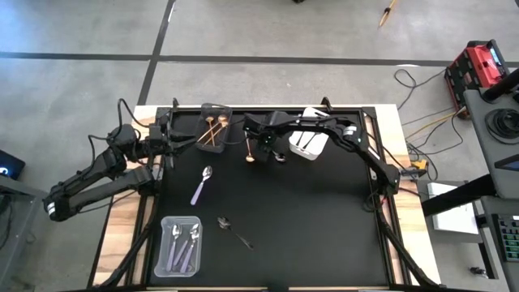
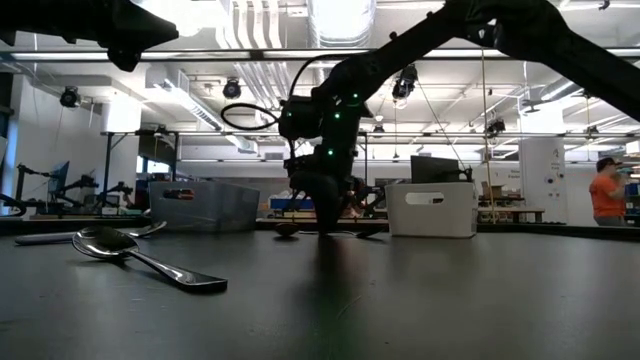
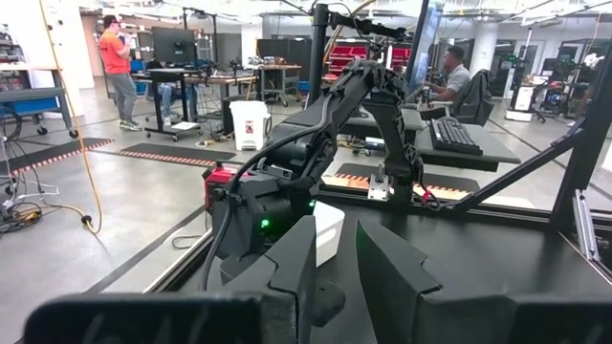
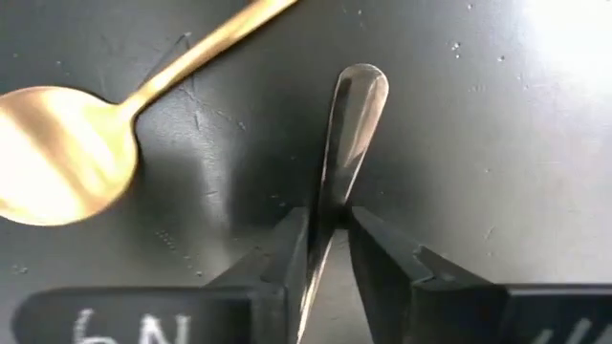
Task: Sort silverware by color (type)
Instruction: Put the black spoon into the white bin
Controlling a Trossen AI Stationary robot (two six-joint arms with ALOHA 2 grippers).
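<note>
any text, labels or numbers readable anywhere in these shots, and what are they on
"6N", or close to it: white handwritten marks on the right gripper, cut off by the picture's edge, so uncertain.
White bin: a dark mark on its front, too small to read.
Nothing else is legible.

Right wrist view: the dark spoon (image 4: 349, 134) is running down between the fingers (image 4: 287, 253) of the right end effector (image 4: 328, 229), its bowl end lying out of frame; the gold spoon (image 4: 105, 124) is being cropped at the handle. High view: the right end effector (image 1: 268, 148) is covering that dark spoon, and spoon counts in the clear bin (image 1: 162, 243) and dark bin (image 1: 203, 109) are too small to tell. Low view: bin contents are staying hidden behind their walls. Left wrist view: the left end effector (image 3: 335, 268) is blocking the counter (image 3: 497, 277) beneath.
</note>
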